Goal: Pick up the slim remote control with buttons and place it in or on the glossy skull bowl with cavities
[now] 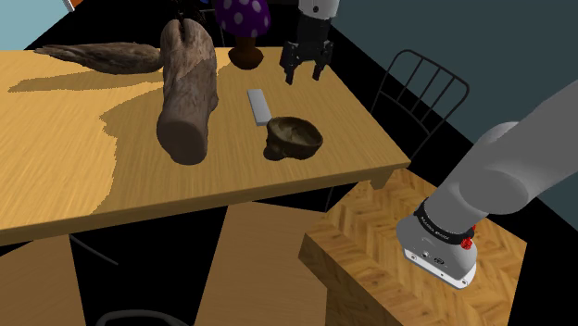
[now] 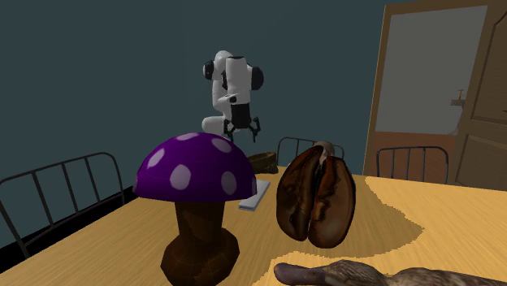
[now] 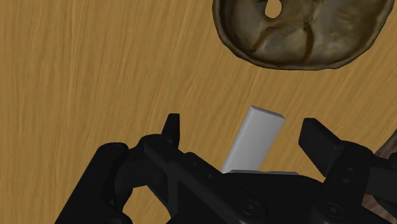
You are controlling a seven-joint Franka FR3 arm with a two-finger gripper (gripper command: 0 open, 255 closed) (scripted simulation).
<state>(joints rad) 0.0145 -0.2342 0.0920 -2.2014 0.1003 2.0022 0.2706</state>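
Hovering open and empty, tool (image 1: 305, 75) over the grey remote (image 1: 258, 105), flat on the tabletop (image 1: 83, 176) at the skull bowl's (image 1: 295, 139) eleven o'clock in the shoulder view; thin and askew, it may skid when pinched.

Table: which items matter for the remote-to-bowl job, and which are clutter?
Job: grey remote; brown skull bowl; claw, open above the remote.
Clutter: log; purple mushroom; branch.
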